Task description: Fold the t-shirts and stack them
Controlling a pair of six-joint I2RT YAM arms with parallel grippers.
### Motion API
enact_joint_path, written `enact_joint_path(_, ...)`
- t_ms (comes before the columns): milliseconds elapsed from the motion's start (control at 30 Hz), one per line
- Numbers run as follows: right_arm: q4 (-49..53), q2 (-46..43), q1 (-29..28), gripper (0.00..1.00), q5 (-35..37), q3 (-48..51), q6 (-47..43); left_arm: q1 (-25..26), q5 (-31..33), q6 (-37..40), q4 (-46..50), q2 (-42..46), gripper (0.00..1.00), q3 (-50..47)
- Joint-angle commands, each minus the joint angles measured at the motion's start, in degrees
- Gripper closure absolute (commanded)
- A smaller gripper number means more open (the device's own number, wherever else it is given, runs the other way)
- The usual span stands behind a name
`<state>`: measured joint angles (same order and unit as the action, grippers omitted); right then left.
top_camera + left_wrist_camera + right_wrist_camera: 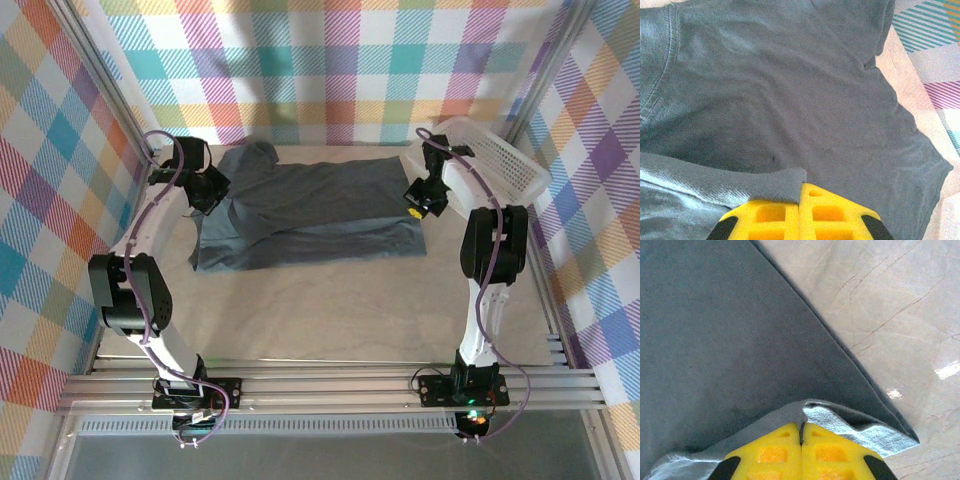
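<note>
One dark grey t-shirt (310, 205) lay spread across the far part of the table (330, 320), between the arms. The left claw (799, 197) was clamped on a raised fold at its left end, and the right claw (801, 432) was clamped on a lifted corner at its right end.

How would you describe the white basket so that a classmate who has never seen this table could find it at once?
Start at the beige table walled with checked cloth and look to its far right corner. There, beyond the right gripper, which is shut on the dark grey t-shirt, sits the white basket. Unlike the soft shirt, it is rigid plastic dotted with holes.
</note>
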<state>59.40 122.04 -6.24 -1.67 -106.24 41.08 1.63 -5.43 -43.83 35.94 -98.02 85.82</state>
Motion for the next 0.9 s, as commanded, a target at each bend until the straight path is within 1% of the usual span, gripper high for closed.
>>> enact_joint_path(0,2.65,1.85,0.46,1.0,0.81,-3.23,-0.58,-1.12,0.35,1.03,-0.79,-1.18,1.0,2.3)
enact_joint_path(233,3.59,5.68,0.62,1.0,0.33,-8.54,-1.03,-1.67,-0.08,1.74,-0.61,-6.42,1.0,6.03)
enact_joint_path(267,4.11,6.7,0.62,0.96,-0.15,-9.86,-1.63,-1.84,-0.64,1.74,-0.84,-7.54,1.0,6.68)
enact_joint_path(300,4.99,7.55,0.62,0.85,-0.26,-11.45,-2.08,-2.02,-1.64,1.85,-1.0,-8.59,1.0,7.45)
enact_joint_path(333,6.43,8.35,0.62,0.73,-0.11,-13.01,-2.44,-2.15,-2.89,2.16,-0.84,-10.02,0.83,8.64)
enact_joint_path(367,7.25,8.56,0.62,0.63,0.01,-13.99,-2.83,-2.24,-3.7,2.7,-0.43,-11.02,0.59,10.13)
enact_joint_path(400,7.64,8.22,0.62,0.58,0.15,-14.41,-3.21,-2.16,-3.7,2.96,0.22,-11.38,0.45,11.23)
enact_joint_path(433,7.74,7.16,0.62,0.55,0.4,-13.99,-3.4,-2.16,-3.32,3.15,1.29,-11.14,0.36,12.0)
enact_joint_path(467,7.3,5.48,0.62,0.53,0.56,-12.86,-3.57,-2.15,-2.91,3.17,1.8,-10.35,0.35,12.01)
enact_joint_path(533,4.8,0.76,0.57,0.52,0.69,-7.46,-3.4,-2.16,-1.64,2.67,2.72,-6.56,0.36,8.95)
enact_joint_path(633,0.47,-6.27,0.53,0.54,-0.42,3.26,-2.53,-2.2,1.0,-0.28,5.18,0.33,0.42,0.01)
enact_joint_path(733,-4.88,-12.12,0.14,0.61,-3.02,14.41,-2.02,-2.33,-1.38,-4.07,4.16,4.57,0.54,-10.98)
enact_joint_path(800,-7.24,-14.01,-0.29,0.67,-3.54,19.44,-2.13,-2.38,-2.43,-5.63,2.56,5.2,0.59,-15.91)
enact_joint_path(867,-9.26,-14.33,-0.44,0.72,-4.98,22.71,-2.44,-2.59,-3.5,-6.87,0.36,4.35,0.63,-18.76)
